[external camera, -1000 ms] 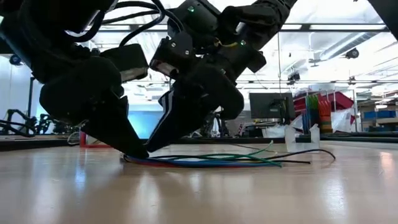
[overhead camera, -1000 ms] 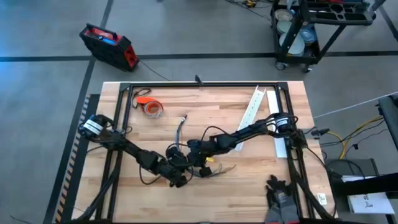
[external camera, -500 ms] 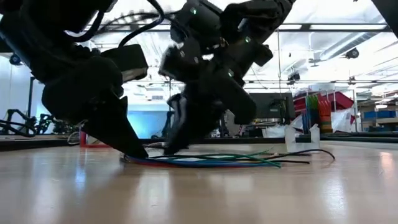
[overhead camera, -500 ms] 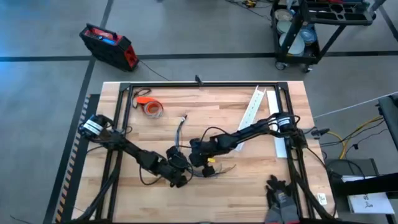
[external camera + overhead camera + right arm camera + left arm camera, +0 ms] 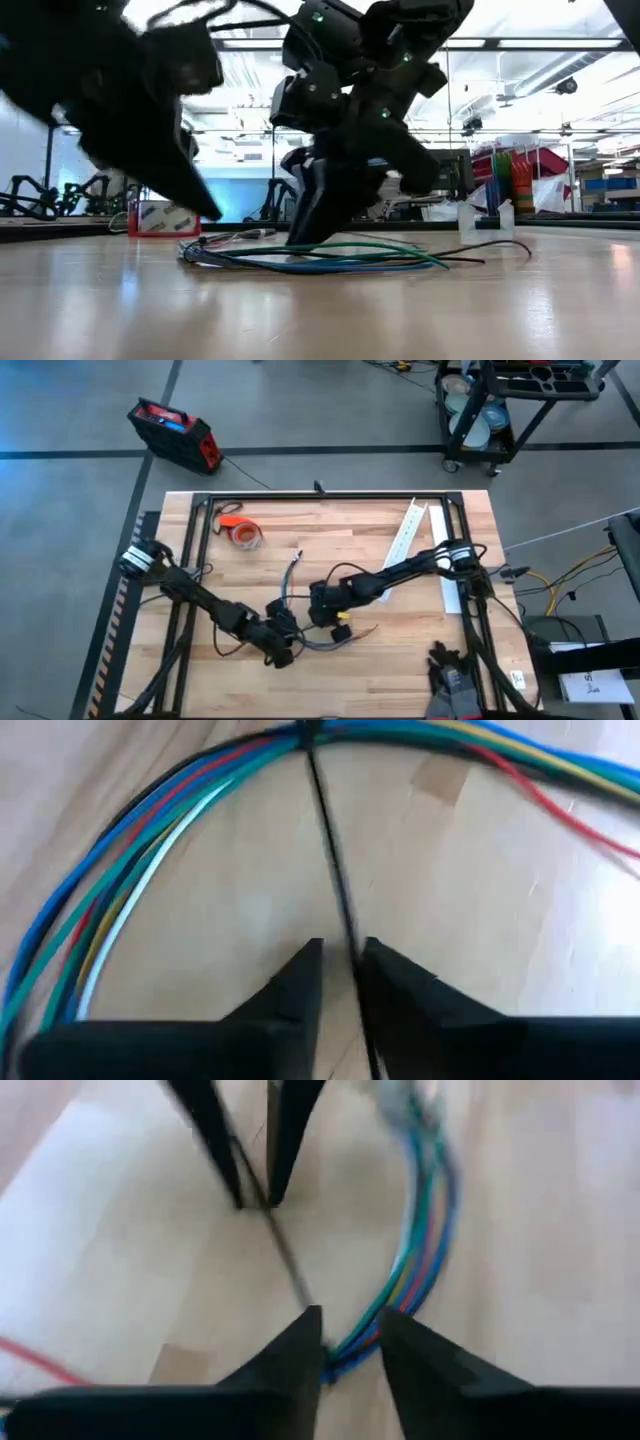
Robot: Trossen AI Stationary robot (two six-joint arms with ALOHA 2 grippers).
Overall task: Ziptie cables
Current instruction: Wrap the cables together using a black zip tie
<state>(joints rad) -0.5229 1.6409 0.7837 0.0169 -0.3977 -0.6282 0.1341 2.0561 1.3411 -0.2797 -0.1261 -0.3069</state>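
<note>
The cables (image 5: pixel 335 643), a bundle of green, blue, red and dark wires, lie in a low arc on the wooden table near its front middle (image 5: pixel 330 262). The ziptie (image 5: pixel 325 830), a thin dark strip, circles the bundle and runs off it across the table. My left gripper (image 5: pixel 283 653) is just above the bundle's left end, not gripping it. My right gripper (image 5: pixel 325 618) stands just behind the bundle, tips at the table (image 5: pixel 300 235), shut on the ziptie's free tail. My left gripper has no cables between its two fingers. The fingers slant down from the table's left. The bundle lies on the table, curving away. My right gripper pinches the ziptie's tail (image 5: pixel 348 948) between its two fingertips, which stand steeply, pointing down at the table. The strip runs straight from the fingers to the loop on the bundle (image 5: pixel 305 735), lying along the line of the fingers.
An orange tape roll (image 5: pixel 240 532) lies at the back left. A long white slotted channel (image 5: pixel 410 530) lies at the back right. The far part of the bundle sits behind the grippers. Dark gloves (image 5: pixel 450 662) lie at the front right, and a black frame borders the table.
My left gripper has gone toward the table's left edge and slightly up, leaving the bundle on the table; the bundle now bends in an arc. My right gripper has tipped more upright, its tips moving away from the left gripper with the ziptie tail.
</note>
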